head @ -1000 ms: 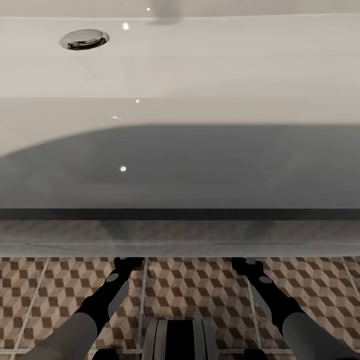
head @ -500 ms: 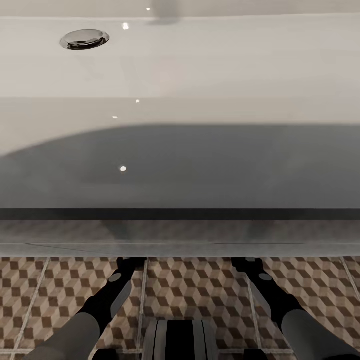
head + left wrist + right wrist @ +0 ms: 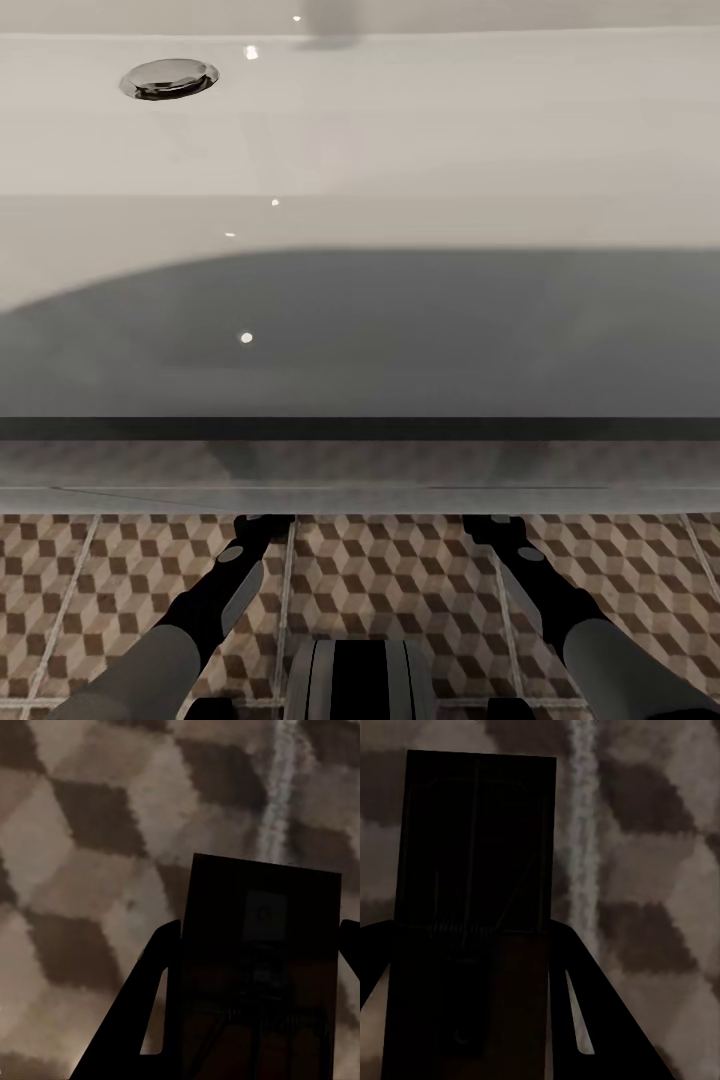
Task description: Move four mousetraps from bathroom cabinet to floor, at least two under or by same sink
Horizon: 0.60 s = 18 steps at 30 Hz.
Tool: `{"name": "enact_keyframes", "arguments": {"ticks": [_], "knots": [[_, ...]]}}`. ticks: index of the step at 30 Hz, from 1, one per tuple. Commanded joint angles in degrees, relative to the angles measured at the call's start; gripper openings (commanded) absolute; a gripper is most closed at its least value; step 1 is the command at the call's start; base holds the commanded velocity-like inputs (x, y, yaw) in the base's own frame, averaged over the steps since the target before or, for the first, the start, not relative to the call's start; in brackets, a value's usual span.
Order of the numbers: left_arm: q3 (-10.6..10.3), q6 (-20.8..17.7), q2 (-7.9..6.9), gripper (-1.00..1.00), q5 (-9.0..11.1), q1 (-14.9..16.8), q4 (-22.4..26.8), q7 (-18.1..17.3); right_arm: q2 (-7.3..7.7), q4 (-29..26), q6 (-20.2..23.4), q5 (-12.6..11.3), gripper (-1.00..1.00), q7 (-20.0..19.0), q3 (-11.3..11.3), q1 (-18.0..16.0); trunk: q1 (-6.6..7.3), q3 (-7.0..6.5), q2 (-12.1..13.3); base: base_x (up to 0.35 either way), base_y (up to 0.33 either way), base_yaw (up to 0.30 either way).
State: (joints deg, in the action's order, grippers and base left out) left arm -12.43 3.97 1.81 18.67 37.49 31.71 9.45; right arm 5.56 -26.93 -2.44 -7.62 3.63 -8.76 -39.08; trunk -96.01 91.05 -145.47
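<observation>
Compared with a second ago, barely anything has shifted: my left arm has slid a touch toward the middle, its tip now right at the grout line, and my right arm looks the same as it did.

From the head camera I'm looking straight down over the bathroom sink (image 3: 400, 150), a wide white basin with its chrome drain (image 3: 169, 78) up at the far left. Both my arms reach forward under its front edge, so the left gripper (image 3: 262, 523) and right gripper (image 3: 492, 525) disappear into the shadow there, above the bathroom floor (image 3: 390, 580) with its cube-pattern tiles.

Left wrist camera: a mousetrap (image 3: 262, 960) sits between my left fingers (image 3: 154, 1005), a dark flat board with a wire spring across it, so that side is clamped on it. It's dark and the board hides the floor behind it, and I can't tell whether it's touching the tiles or hanging just above them.

Right wrist camera, same deal: the second mousetrap (image 3: 472, 907) is pinched between my right fingers (image 3: 585, 1012), the spring coil visible midway along the board, a pale grout line (image 3: 582, 832) running just beside it.
</observation>
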Motion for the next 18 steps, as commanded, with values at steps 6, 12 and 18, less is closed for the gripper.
{"name": "enact_keyframes", "arguments": {"ticks": [6,12,18], "knots": [[-0.5,-0.9,-0.05,-1.00,0.5,0.0,-0.1,0.7,0.06,0.0,-0.3,-0.8,-1.00,0.2,-0.5,0.0,0.01,0.03,0.0,0.000,0.000,0.000],[-0.5,-1.5,-0.05,-1.00,0.6,0.3,0.0,0.7,0.06,0.1,-0.3,-0.7,-1.00,0.2,-0.5,0.0,0.01,0.03,0.0,0.000,0.000,0.000],[-0.5,-1.5,-0.21,-1.00,0.6,0.4,0.1,0.7,0.06,0.0,-0.3,-0.7,-1.00,0.2,-0.5,0.0,0.01,0.03,0.0,0.000,0.000,0.000]]}}
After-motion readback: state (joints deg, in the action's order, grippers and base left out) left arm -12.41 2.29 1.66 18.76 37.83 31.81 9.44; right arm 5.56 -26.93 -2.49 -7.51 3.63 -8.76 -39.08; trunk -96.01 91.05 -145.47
